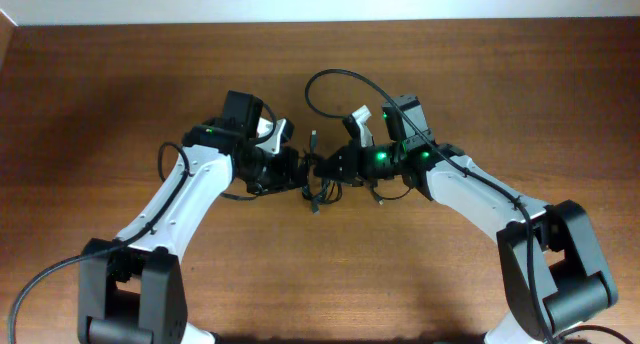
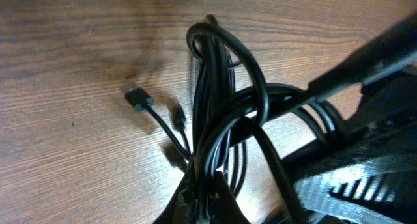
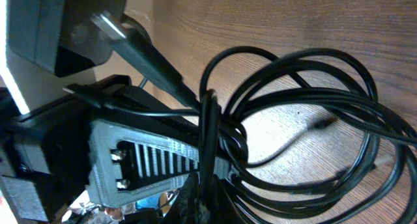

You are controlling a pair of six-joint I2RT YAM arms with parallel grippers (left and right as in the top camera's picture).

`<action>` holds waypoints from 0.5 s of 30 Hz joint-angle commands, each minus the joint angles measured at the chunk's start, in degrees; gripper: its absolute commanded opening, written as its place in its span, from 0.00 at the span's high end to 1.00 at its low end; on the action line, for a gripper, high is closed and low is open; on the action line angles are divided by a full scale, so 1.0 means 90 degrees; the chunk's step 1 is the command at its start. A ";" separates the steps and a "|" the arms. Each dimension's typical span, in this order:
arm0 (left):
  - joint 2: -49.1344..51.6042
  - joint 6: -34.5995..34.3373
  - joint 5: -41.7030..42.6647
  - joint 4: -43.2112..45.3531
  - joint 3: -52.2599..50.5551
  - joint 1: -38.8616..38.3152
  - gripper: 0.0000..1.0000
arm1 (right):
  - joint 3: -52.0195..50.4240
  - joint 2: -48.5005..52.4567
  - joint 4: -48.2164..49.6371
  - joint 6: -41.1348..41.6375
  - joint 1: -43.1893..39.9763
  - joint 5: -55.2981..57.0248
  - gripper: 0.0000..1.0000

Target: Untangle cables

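Note:
The cables (image 1: 315, 189) are a knot of thin black cords bunched between my two grippers at the table's middle. One plug end (image 1: 313, 140) sticks up behind the knot. In the left wrist view the looped cables (image 2: 215, 113) rise from my left gripper (image 2: 208, 201), which is shut on them; two small plugs (image 2: 137, 98) hang above the wood beside. In the right wrist view several cable loops (image 3: 306, 120) spread right, and my right gripper (image 3: 205, 201) is shut on a strand. The left gripper (image 1: 298, 169) and right gripper (image 1: 325, 170) nearly touch.
A thicker black cord (image 1: 345, 82) arcs from the right arm over the table behind the grippers. The brown wooden table (image 1: 500, 74) stretches all round. A white wall edge runs along the top.

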 commanded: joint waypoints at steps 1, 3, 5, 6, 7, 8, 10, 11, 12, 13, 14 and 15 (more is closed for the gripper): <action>-0.0015 0.0012 0.0068 -0.0007 -0.0151 -0.0056 1.00 | 0.0002 -0.0141 0.0022 -0.0056 0.0017 -0.0151 0.96; -0.0015 0.0029 0.0073 -0.0007 -0.0151 -0.0056 1.00 | 0.0002 -0.0141 -0.0049 -0.0078 0.0015 -0.0146 0.96; -0.0017 0.0032 0.0228 -0.0010 -0.0148 -0.0041 1.00 | 0.0000 -0.0141 -0.0313 -0.0083 0.0017 0.0097 0.96; -0.0017 0.0104 0.0590 -0.0007 -0.0148 0.0027 1.00 | -0.0007 -0.0141 -0.0571 -0.0233 0.0017 0.0311 0.95; -0.0017 0.0131 0.0838 -0.0010 -0.0136 0.0129 1.00 | -0.0010 -0.0141 -0.0831 -0.0418 0.0017 0.0471 0.95; -0.0017 0.0163 0.1197 -0.0007 -0.0136 0.0318 1.00 | -0.0010 -0.0141 -0.1183 -0.0707 0.0017 0.0622 0.92; -0.0017 0.0175 0.1928 -0.0005 -0.0131 0.0653 1.00 | -0.0010 -0.0141 -0.1537 -0.0952 0.0017 0.0753 0.91; -0.0017 0.0180 0.2506 0.0007 -0.0131 0.0855 1.00 | -0.0010 -0.0141 -0.1804 -0.0959 0.0039 0.1049 0.92; -0.0017 0.0270 0.2941 0.0027 -0.0131 0.0981 1.00 | -0.0010 -0.0141 -0.1962 -0.0959 0.0066 0.1277 0.92; -0.0017 0.0469 0.3577 0.0058 -0.0131 0.1146 1.00 | -0.0010 -0.0141 -0.2132 -0.0959 0.0126 0.1608 0.91; -0.0017 0.0549 0.3961 0.0058 -0.0131 0.1277 1.00 | -0.0010 -0.0141 -0.2249 -0.0962 0.0168 0.1848 0.92; -0.0017 0.0610 0.4313 0.0058 -0.0131 0.1379 1.00 | -0.0024 -0.0141 -0.2319 -0.0959 0.0214 0.2137 0.92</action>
